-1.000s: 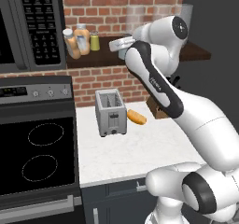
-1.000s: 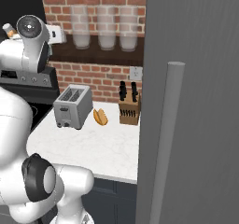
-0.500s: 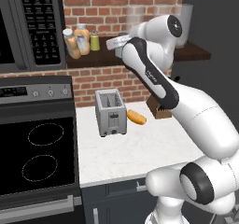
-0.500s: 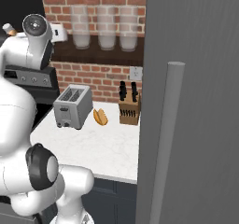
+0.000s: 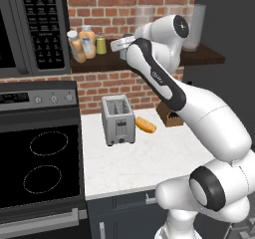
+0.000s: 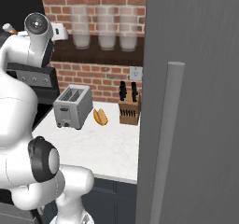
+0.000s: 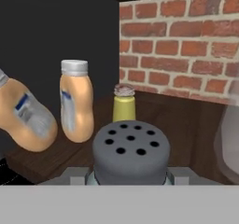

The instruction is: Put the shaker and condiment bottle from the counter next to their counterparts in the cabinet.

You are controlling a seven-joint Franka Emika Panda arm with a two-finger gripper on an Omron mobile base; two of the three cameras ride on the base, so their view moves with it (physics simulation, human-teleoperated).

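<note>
Advanced leftward along the dark wooden shelf, the gripper clamps the grey-capped glass shaker, jaws partly closed, in front of the yellow-green shaker.

Shaker body hidden below its cap, cut by hand view's bottom band; gripper fingertips visible on both sides. Leftmost orange bottle cropped at left edge. Grey jar cropped at right edge.
</note>
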